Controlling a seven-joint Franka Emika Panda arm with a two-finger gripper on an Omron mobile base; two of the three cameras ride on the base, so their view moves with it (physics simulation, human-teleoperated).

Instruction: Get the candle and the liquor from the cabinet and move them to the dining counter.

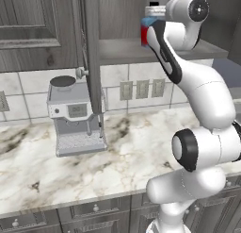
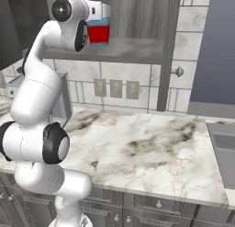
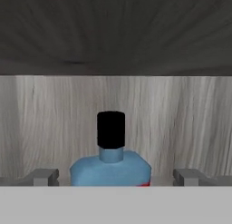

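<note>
Two items to fetch, neither delivered yet, judging by the scene. Liquor standing upright on the open cabinet shelf, blue shoulders and black cap straight ahead in the hand view, red lower part visible from the right base view. Gripper spread to full width, fingertips flanking the bottle left and right with clear gaps on both sides; nothing held, no contact visible. Arm reaching up from the base to shelf height, hand level with the bottle and close in front of it. Bottle sitting back from the shelf's front edge, wood-grain back wall well behind. Candle not made out on the visible part of the shelf; position not determinable. Below: marble worktop with coffee machine at far left, tiled wall with outlets behind. Step in hand, by judgement: final approach for grasping the bottle. Remaining: close on the bottle, lift clear of the shelf, drive to the dining counter, set down, return for the candle, repeat. Progress: early, first pick not yet made.
</note>
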